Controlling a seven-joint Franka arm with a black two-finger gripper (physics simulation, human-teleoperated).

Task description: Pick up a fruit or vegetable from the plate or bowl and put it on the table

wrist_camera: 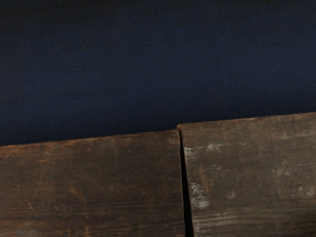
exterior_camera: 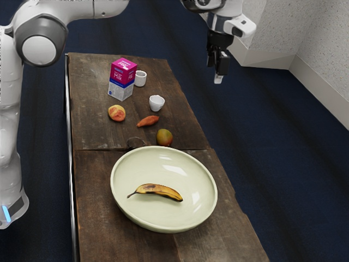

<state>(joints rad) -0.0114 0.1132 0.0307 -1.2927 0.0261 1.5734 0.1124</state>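
Gripper (exterior_camera: 218,76), open or closed not determinable, hung raised and well apart from the banana (exterior_camera: 158,190), which lay in the bowl (exterior_camera: 143,168) on the table (exterior_camera: 98,218), its grasp, lift-out and placement all judged outstanding.

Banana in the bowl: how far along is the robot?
Nothing is clearly done: the banana lies in the bowl; the mango is on the table, origin unclear. The pincer, raised away from the bowl, seems empty. Likely left: grasp the banana, lift it out, set it on the table.
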